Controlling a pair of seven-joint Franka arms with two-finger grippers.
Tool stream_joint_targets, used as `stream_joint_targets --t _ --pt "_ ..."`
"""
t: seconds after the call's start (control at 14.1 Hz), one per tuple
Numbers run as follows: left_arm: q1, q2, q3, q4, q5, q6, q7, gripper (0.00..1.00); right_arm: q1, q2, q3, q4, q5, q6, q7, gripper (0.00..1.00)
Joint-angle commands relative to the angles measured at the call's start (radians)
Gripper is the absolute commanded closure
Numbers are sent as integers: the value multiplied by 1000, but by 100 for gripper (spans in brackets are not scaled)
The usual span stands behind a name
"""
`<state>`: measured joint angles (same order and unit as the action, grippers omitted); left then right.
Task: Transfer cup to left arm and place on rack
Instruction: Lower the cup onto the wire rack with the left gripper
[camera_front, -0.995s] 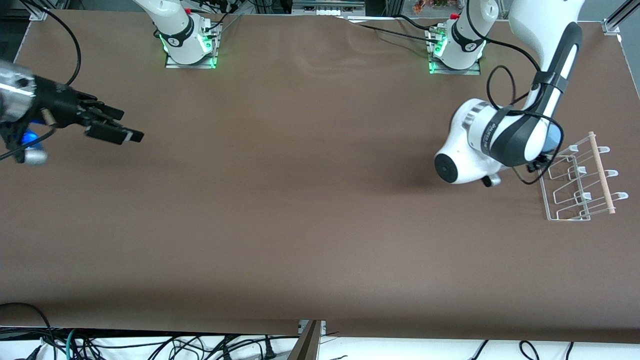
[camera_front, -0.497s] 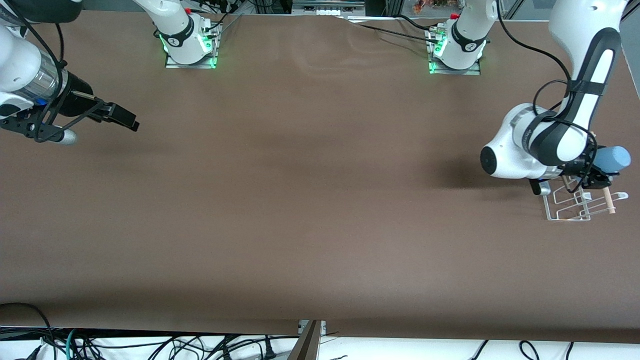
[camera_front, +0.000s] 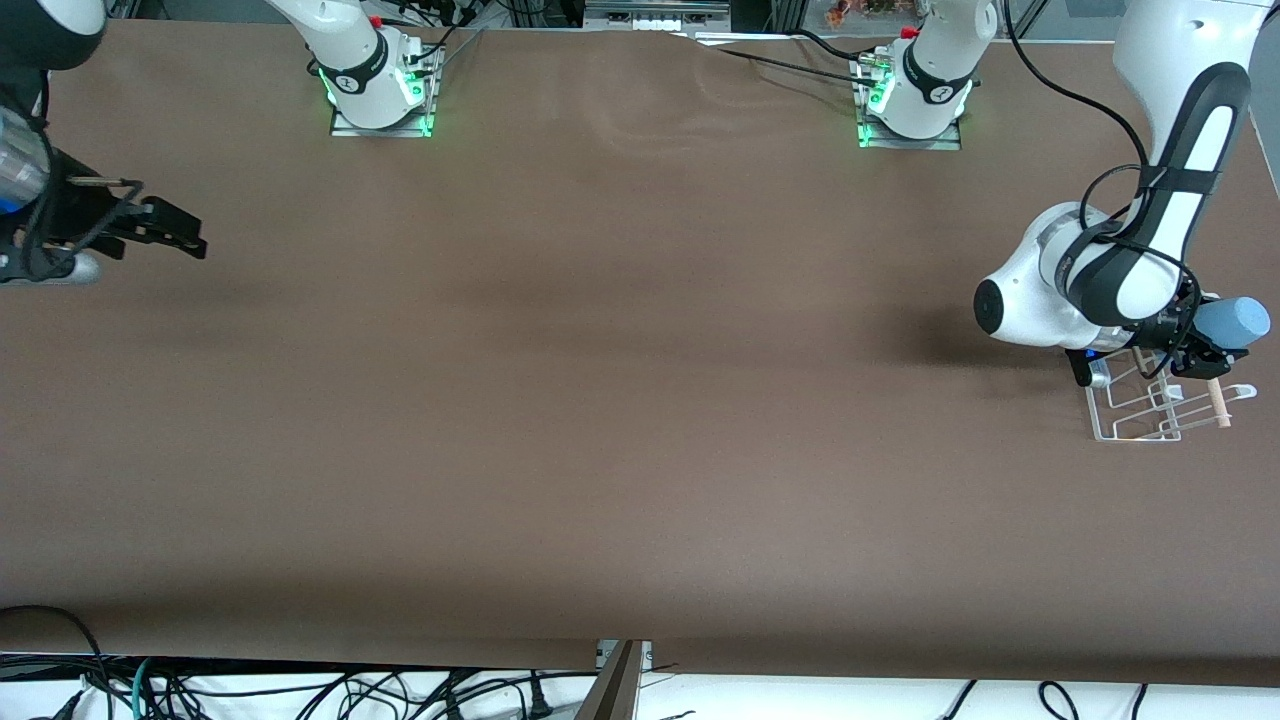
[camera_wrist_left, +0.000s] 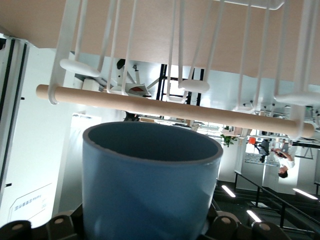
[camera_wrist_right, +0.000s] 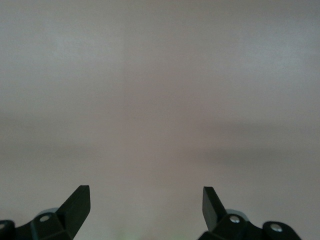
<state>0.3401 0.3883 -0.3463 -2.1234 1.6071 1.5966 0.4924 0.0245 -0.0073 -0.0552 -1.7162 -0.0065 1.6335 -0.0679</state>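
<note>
My left gripper (camera_front: 1200, 352) is shut on the light-blue cup (camera_front: 1232, 321) and holds it upside down over the white wire rack (camera_front: 1140, 415), at the left arm's end of the table. In the left wrist view the cup (camera_wrist_left: 150, 185) fills the space between my fingers, its open mouth toward the rack's wooden dowel (camera_wrist_left: 170, 107) and looped prongs (camera_wrist_left: 80, 67). My right gripper (camera_front: 175, 232) is open and empty, held above the table at the right arm's end; its wrist view shows only its two fingertips (camera_wrist_right: 80, 202) and bare table.
The brown table (camera_front: 600, 400) spreads between the two arms. The arm bases (camera_front: 380, 90) stand along its edge farthest from the front camera. Cables (camera_front: 300, 690) lie below the table's near edge.
My left arm has swung the cup toward the table's end and lowered it over the rack, where it now shows past the wrist. My right gripper has drawn back toward its own end.
</note>
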Motion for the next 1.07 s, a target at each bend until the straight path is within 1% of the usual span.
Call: stream_joint_targets --t 0.0,0.21,0.36,0.43,0.5,0.57,0.64,0.85,0.99 --pt "43 -3 -8 -39 54 39 -69 84 35 -17 -26 10 -7 -15 -29 1" --pt "43 17 -8 -63 54 37 -149 83 32 -13 -26 12 -6 -8 -29 1" --pt "43 26 -8 -63 54 36 -156 82 31 -7 -26 12 -10 -4 -29 1" --pt "42 27 -10 -61 54 37 -156 80 31 -2 -26 12 -10 -4 -27 1" --pt "40 29 -10 -61 54 36 -156 77 32 -2 -25 18 -4 -7 -27 1" --pt "31 37 -8 -61 54 26 -152 11 32 1 -23 23 -4 -11 -29 1" --pt "28 40 -10 -58 54 22 -150 0 34 1 -23 23 -4 -12 -29 1" --pt "26 35 -13 -49 48 20 -141 0 38 4 -12 43 -1 -14 -26 1" --pt "28 15 -16 -27 27 20 -140 0 43 27 -8 72 -7 -12 -33 1"
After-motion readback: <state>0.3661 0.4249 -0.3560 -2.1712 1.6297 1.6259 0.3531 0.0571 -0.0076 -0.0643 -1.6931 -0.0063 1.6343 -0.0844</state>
